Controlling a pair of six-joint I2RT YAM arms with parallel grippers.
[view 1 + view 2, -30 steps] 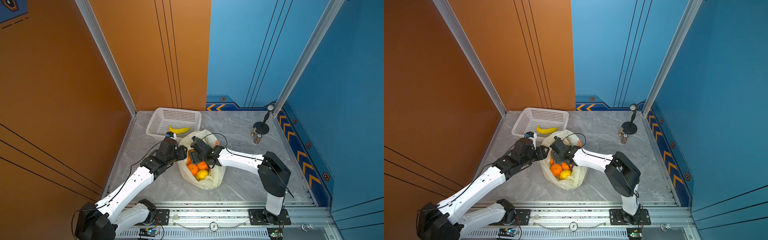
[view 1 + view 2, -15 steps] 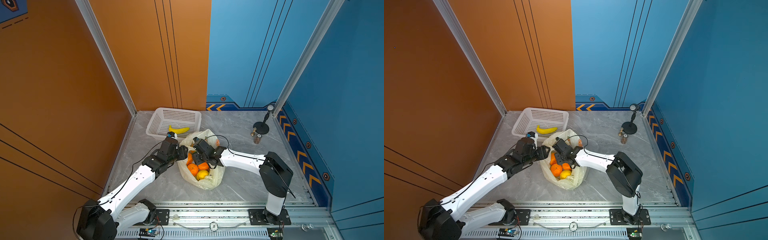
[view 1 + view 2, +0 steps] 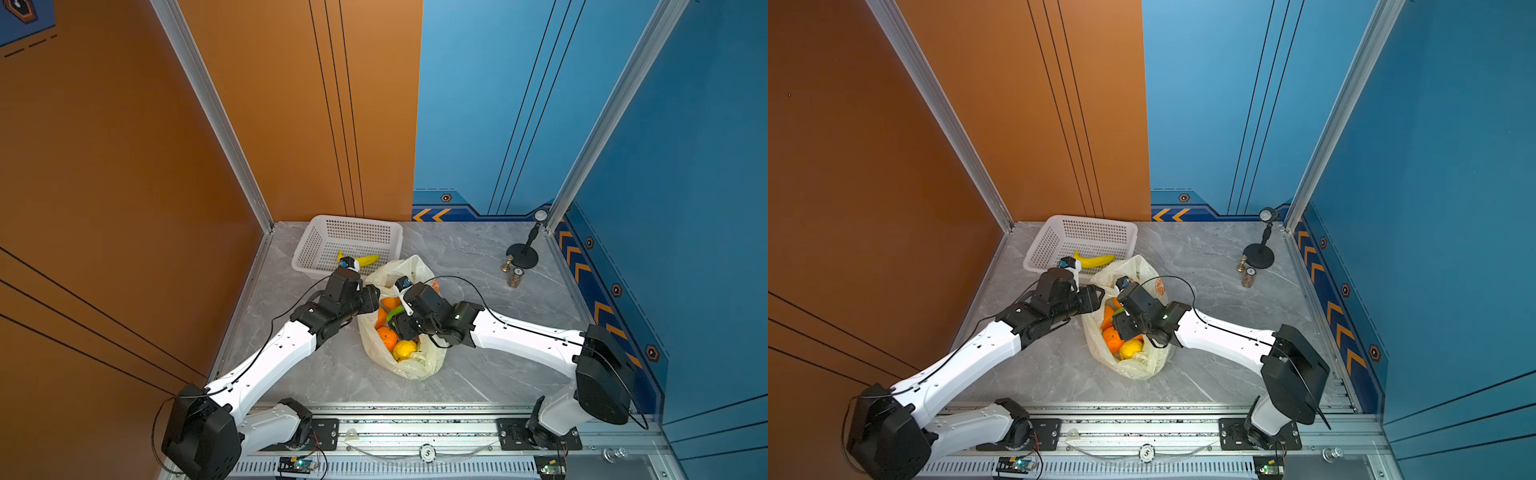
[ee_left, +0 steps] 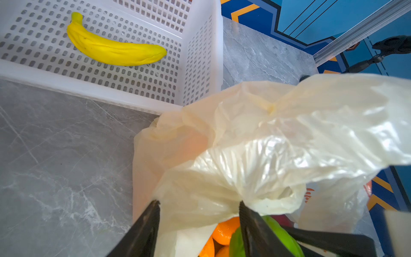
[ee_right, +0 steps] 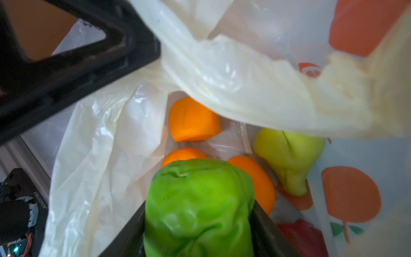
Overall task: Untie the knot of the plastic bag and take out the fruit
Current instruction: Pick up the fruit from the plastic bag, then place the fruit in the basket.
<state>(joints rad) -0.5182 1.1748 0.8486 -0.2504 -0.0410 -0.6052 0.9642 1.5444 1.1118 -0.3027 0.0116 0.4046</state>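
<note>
**Top views.** The plastic bag lies mid-bench with its mouth open, just in front of the basket in the rear left corner. In both top views the left gripper and the right gripper meet at the mouth.

**Left wrist view.** The left gripper stands part open at the bag's rim. A banana lies in the basket.

**Right wrist view.** The right gripper is clamped on a green fruit. It is inside the bag, above oranges and a pear.
</note>
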